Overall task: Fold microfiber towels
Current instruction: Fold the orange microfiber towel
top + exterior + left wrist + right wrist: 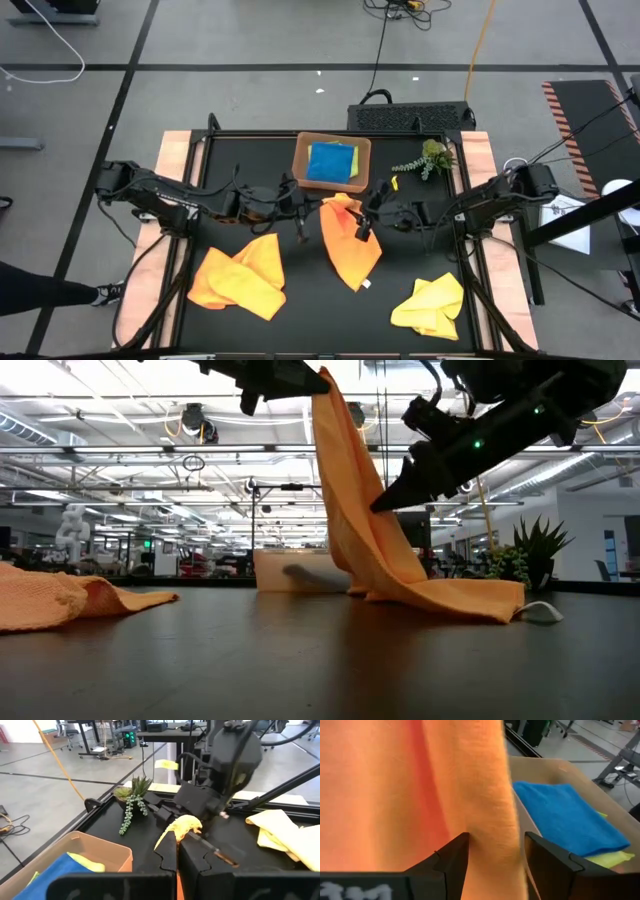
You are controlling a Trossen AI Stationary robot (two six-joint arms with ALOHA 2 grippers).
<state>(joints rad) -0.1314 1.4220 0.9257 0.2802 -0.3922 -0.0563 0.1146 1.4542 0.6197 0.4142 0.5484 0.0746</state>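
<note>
Fingers of my left gripper [303,205] pinch the orange towel [350,245] mid-bench — right gripper [362,228] spread around its hanging edge.

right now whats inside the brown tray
The brown tray holds a folded blue towel on top, with a lime-yellow cloth edge peeking out beneath it. Anything further under the blue towel is covered and cannot be seen.

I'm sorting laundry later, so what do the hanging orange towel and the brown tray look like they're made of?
Orange towel: soft napped cloth, probably microfiber; the right wrist view shows a fuzzy matte surface, and it drapes in limp folds. Brown tray: looks like molded plastic, with thin, plain, matte tan walls.
</note>
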